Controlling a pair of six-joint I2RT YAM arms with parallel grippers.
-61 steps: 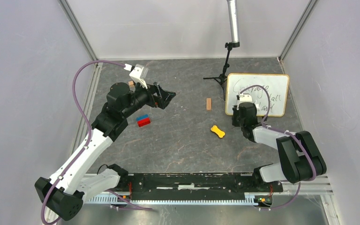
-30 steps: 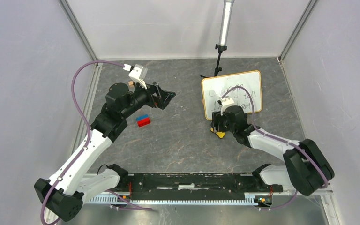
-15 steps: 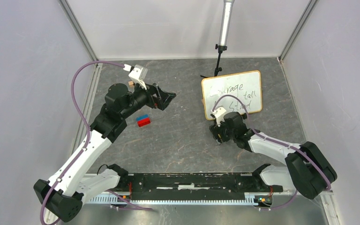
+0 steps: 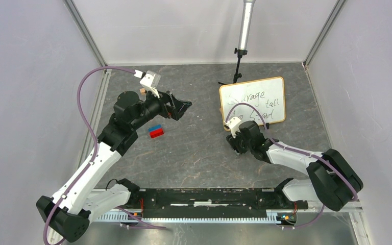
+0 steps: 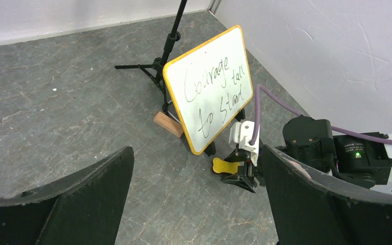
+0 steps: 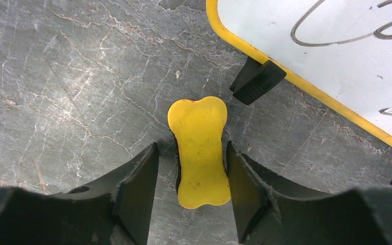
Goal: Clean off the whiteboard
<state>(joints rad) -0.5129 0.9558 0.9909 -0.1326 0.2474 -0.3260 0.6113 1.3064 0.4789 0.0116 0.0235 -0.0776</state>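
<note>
Desk [image 4: 194,153]: gray, like stone.
Whiteboard [image 4: 255,99]: stands on the far right part of the desk, leaning back, with dark words on it.
Left gripper [image 4: 182,109]: fingers wide apart, holding nothing, up over the left side.
Right gripper [image 6: 191,147]: down by the whiteboard's foot, one finger on each side of the yellow bone; cannot tell if it squeezes.
Yellow bone [image 6: 200,153]: flat on the desk.

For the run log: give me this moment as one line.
left gripper open | right gripper astride yellow bone-shaped eraser on table, grip unclear | whiteboard bears writing
</note>
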